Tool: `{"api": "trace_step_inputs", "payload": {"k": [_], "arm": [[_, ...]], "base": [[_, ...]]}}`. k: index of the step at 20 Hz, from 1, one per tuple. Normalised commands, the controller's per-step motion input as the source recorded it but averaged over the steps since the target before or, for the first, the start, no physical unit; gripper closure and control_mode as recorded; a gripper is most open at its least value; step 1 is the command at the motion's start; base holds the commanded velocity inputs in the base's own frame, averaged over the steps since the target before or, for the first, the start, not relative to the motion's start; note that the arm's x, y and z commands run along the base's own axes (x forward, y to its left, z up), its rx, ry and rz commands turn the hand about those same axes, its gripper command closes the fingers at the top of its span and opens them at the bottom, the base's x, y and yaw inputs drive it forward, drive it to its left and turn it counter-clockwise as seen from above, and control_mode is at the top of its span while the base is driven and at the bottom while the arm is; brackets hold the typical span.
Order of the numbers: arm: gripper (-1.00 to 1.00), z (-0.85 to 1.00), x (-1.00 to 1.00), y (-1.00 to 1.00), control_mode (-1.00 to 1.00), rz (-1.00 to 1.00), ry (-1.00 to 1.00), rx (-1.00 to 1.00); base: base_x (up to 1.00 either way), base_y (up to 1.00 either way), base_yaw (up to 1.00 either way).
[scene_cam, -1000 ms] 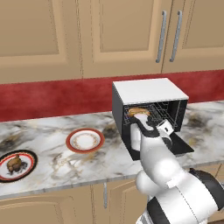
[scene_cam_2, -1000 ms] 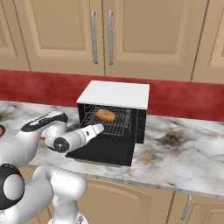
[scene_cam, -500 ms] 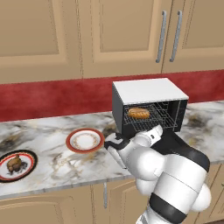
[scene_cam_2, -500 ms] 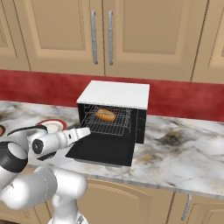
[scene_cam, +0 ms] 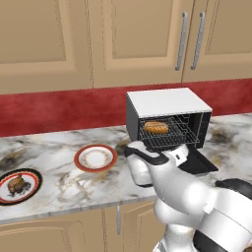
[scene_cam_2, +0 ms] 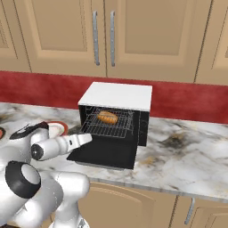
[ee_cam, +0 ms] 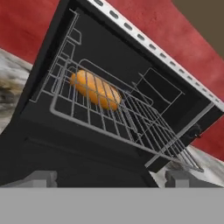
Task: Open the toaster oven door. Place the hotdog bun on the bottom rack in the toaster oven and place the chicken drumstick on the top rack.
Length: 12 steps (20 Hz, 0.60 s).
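The black toaster oven stands on the counter with its door folded down flat. The hotdog bun lies inside on a wire rack; grid wires cross in front of it, so I cannot tell which rack it lies on. My gripper hovers open just in front of the door, holding nothing. The chicken drumstick lies on a dark plate far left.
A red-rimmed plate with nothing on it sits on the marble counter left of the oven. Wooden wall cabinets hang above a red backsplash. Counter to the right of the oven is bare.
My jaws have opened from shut. The hand has drawn back from the oven mouth toward the counter's front, leaving the bun inside.
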Motion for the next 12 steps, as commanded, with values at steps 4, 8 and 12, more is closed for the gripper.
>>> {"api": "trace_step_inputs", "payload": {"k": [4,8,12], "arm": [[-1.00,0.84,-0.41,0.00,-1.00,0.04,0.15,0.00],[-1.00,0.82,-0.43,0.00,-1.00,0.04,0.17,0.00],[-1.00,0.84,-0.42,0.00,-1.00,0.02,0.19,-0.01]], "base": [[0.00,0.00,0.00],[0.00,0.00,0.00],[0.00,0.00,0.00]]}}
